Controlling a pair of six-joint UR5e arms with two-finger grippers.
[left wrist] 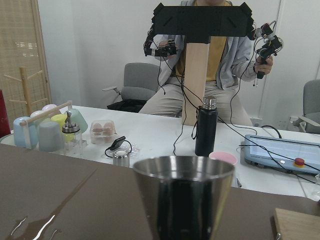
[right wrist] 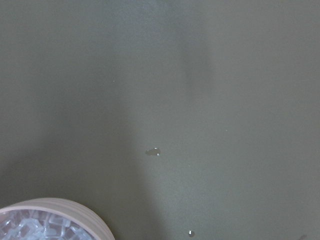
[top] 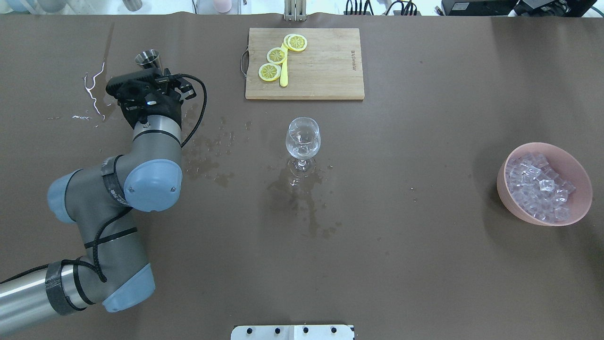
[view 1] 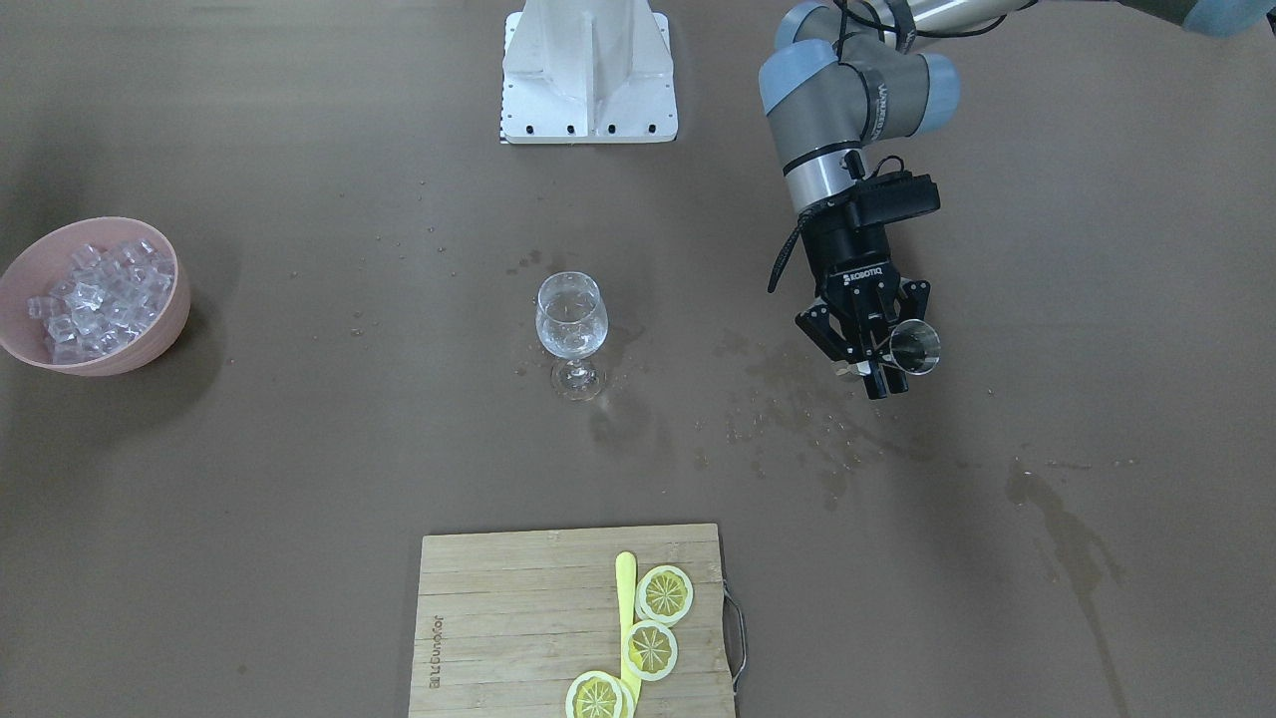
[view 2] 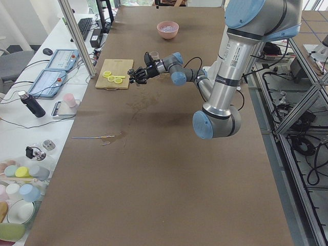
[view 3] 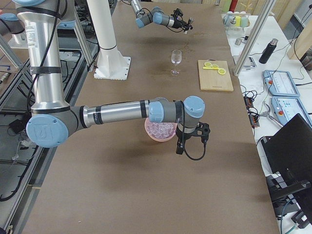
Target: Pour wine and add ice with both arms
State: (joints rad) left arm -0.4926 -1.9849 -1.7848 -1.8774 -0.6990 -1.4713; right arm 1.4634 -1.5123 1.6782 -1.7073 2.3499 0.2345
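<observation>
So here's where we're at. The left gripper [view 1: 883,361] has its fingers [view 1: 877,384] clamped on a little steel cup [view 1: 915,347]. The cup is upright with its mouth facing up, which we can see clearly from the left wrist camera. It's out on the robot's left side, well apart from the wine glass [view 1: 571,319].

The wine glass stands upright mid-surface. It looks like a bit of clear wine [top: 302,149] sits low in the glass, though we honestly can't tell how much. There are also wet patches [top: 302,196] on the brown surface [top: 424,264] by the glass foot, and more below the left arm.

The ice [top: 538,185] is all piled in the pink bowl [top: 519,210], way over on the robot's right.

The right gripper [view 3: 194,134] only shows in the right side view, hanging just beside that bowl. Its fingers are released. Its wrist camera just catches the bowl rim at the bottom corner.

On the far edge there's a wooden cutting board [top: 325,66] with three lemon slices [top: 277,55] and a yellow knife [top: 283,78] on it.
</observation>
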